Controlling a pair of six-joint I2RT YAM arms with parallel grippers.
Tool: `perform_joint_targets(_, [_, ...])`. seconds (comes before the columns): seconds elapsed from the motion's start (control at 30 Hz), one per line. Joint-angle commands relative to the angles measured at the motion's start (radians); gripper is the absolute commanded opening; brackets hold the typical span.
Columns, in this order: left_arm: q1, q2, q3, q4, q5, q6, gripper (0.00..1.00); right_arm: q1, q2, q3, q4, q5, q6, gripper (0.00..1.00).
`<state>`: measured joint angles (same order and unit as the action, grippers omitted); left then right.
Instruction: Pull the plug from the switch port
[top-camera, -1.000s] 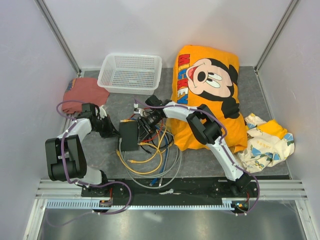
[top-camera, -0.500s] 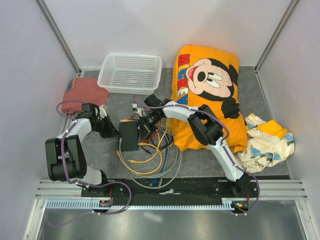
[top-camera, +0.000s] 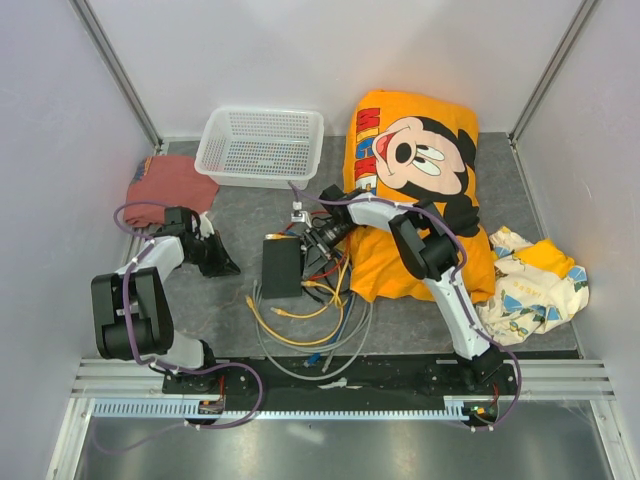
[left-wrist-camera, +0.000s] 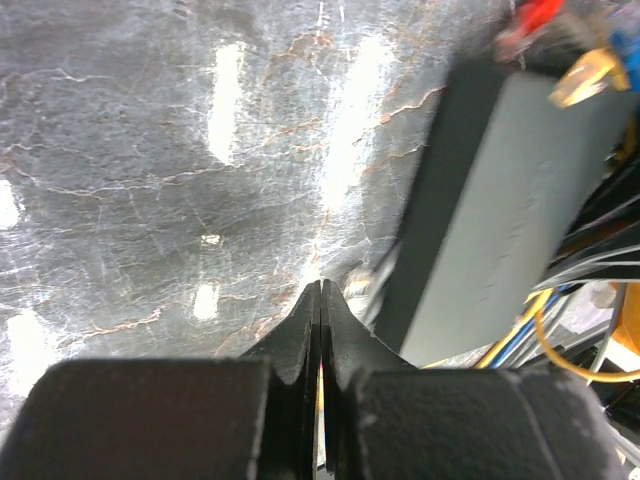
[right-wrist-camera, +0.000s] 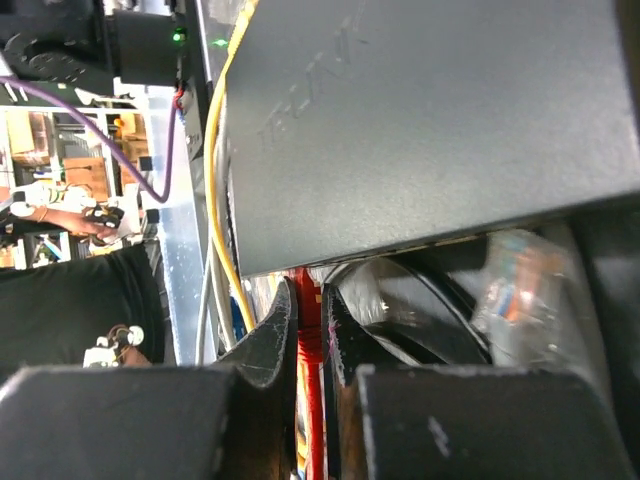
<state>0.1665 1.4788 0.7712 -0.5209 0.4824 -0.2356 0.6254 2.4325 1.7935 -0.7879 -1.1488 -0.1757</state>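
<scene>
**A:** How far along is the unplugging?

**B:** Past the grip, I'd judge, and into the pull. The right gripper (right-wrist-camera: 308, 290) has its fingers pinched almost together on a red cable (right-wrist-camera: 314, 420). That cable runs up between them to the edge of the switch (right-wrist-camera: 430, 120), just beyond the fingertips.

**A:** So the plug is out?

**B:** Can't tell. Where the red cable meets the switch is hidden under the box's edge — no port shows in the wrist view, and from above the gripper covers that side. A clear plug (right-wrist-camera: 510, 275) sits just right of the fingers against the switch's edge. Whether it is seated or loose I can't say either.

**A:** And the left gripper?

**B:** The left gripper (left-wrist-camera: 320, 290) is fully closed on nothing, with its tips down near the mat (left-wrist-camera: 150, 150). The switch lies ahead and to the right of its fingertips, near but not touching, so nothing braces the box.

**A:** What's left, then?

**B:** As I read it, the red cable's plug has to be drawn away from the switch until it clears the port. With the box unheld, it has slid along with the pull — and the tangle of cables (top-camera: 300, 320) on the near side of the right fingers could drag as well.
</scene>
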Motion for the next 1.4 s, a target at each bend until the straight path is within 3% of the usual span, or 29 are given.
perform_joint_targets(0.0, [0.002,0.002,0.008,0.007,-0.014,-0.001,0.01,-0.041,0.048,0.049,-0.079,-0.072,-0.16,0.05])
perform_joint_targets(0.17, [0.002,-0.05,0.017,0.002,0.018,0.025,0.02,-0.007,0.065,0.121,-0.119,0.058,-0.143,0.02])
perform_joint_targets(0.3, [-0.004,-0.112,0.049,0.027,0.272,0.003,0.01,0.08,0.043,0.142,-0.12,0.139,-0.174,0.01])
perform_joint_targets(0.37, [-0.025,-0.135,0.053,0.038,0.311,-0.027,0.01,0.12,0.054,0.182,-0.106,0.135,-0.15,0.0])
perform_joint_targets(0.47, [-0.045,-0.132,0.021,0.025,0.268,-0.094,0.02,0.148,0.088,0.23,-0.03,0.223,-0.012,0.0])
perform_joint_targets(0.57, [-0.053,-0.091,-0.013,0.044,0.242,-0.175,0.02,0.149,0.059,0.18,0.059,0.418,0.123,0.0])
perform_joint_targets(0.67, [-0.1,-0.014,0.013,0.071,0.26,-0.205,0.01,0.142,0.033,0.13,0.052,0.512,0.15,0.0])
perform_joint_targets(0.83, [-0.199,0.101,0.051,0.035,0.125,-0.203,0.02,0.143,0.045,0.101,0.044,0.521,0.173,0.0])
perform_joint_targets(1.1, [-0.194,0.167,-0.016,0.016,-0.033,-0.252,0.02,0.129,0.016,-0.025,-0.115,0.676,0.055,0.03])
perform_joint_targets(1.3, [-0.193,0.219,0.042,0.005,-0.074,-0.237,0.02,0.025,-0.013,-0.06,-0.146,0.575,-0.017,0.06])
perform_joint_targets(1.37, [-0.193,0.227,0.054,0.004,-0.08,-0.229,0.02,-0.006,-0.021,-0.034,-0.149,0.474,-0.044,0.11])
